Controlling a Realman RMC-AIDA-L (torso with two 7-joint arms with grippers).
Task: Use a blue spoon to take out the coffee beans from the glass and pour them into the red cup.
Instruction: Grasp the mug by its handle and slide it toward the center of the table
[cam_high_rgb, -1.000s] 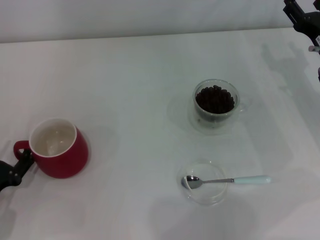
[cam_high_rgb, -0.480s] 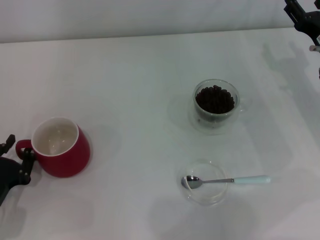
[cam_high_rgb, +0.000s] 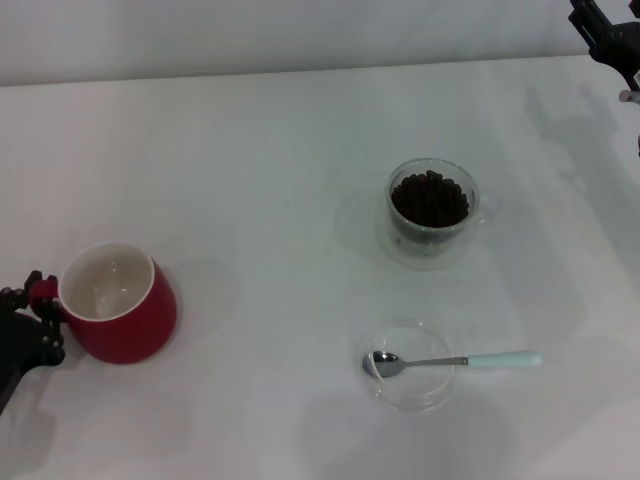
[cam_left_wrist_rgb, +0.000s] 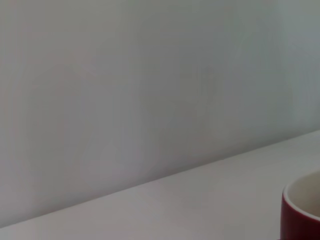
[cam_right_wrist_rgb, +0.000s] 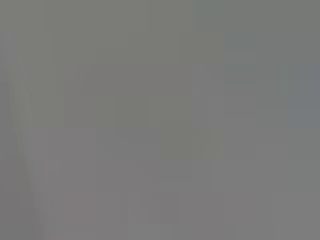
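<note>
Near the front edge, the blue spoon (cam_high_rgb: 455, 360) lies flat, bowl in a shallow glass dish (cam_high_rgb: 405, 377), handle pointing toward the robot's right. Right gripper (cam_high_rgb: 605, 40) sits far back, fingers can't tell; left gripper (cam_high_rgb: 25, 325) hugs the red cup (cam_high_rgb: 115, 315) handle, apparently closed on it.

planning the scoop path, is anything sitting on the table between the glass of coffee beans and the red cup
Nothing visible does. The clear double-walled glass of dark coffee beans and the rounded dark red ceramic cup have only bare white table between them.

Dark red cup (cam_high_rgb: 120, 318) — white inside
</note>
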